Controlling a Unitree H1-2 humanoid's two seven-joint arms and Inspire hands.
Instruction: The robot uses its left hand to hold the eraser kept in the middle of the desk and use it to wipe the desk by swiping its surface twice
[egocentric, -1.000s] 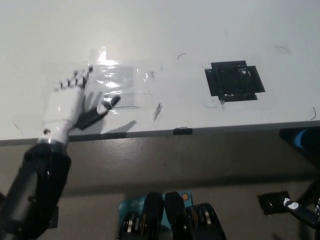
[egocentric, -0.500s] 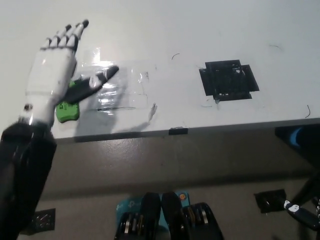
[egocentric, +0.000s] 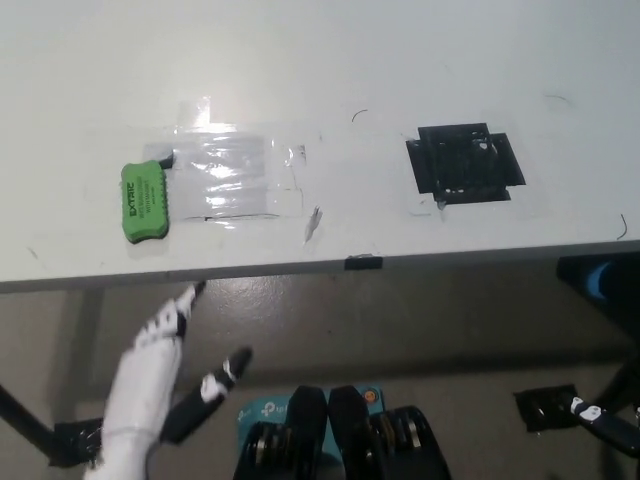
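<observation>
On the left part of the white desk (egocentric: 420, 40), a green eraser (egocentric: 145, 202) lies flat near the front edge, its long side running away from the robot, with nothing touching it. Just to its right, and touching its right edge, is a patch of clear shiny tape (egocentric: 232, 175). Below the desk's front edge, well apart from the eraser, the white left hand (egocentric: 150, 375) hangs with its fingers spread wide and holds nothing. Further right, small dark pen marks (egocentric: 314, 222) dot the surface, and a square of black tape (egocentric: 464, 163) sits on the right part of the desk. The black right hand is only partly in view, at the right edge.

With the eraser lying free and the hand off the desk, either the wiping has finished or the grasp has yet to come; these pictures alone cannot settle how many of the 2 swipes are done. If any remain, the hand would need to rise over the edge, come down on the eraser and close along its sides.
</observation>
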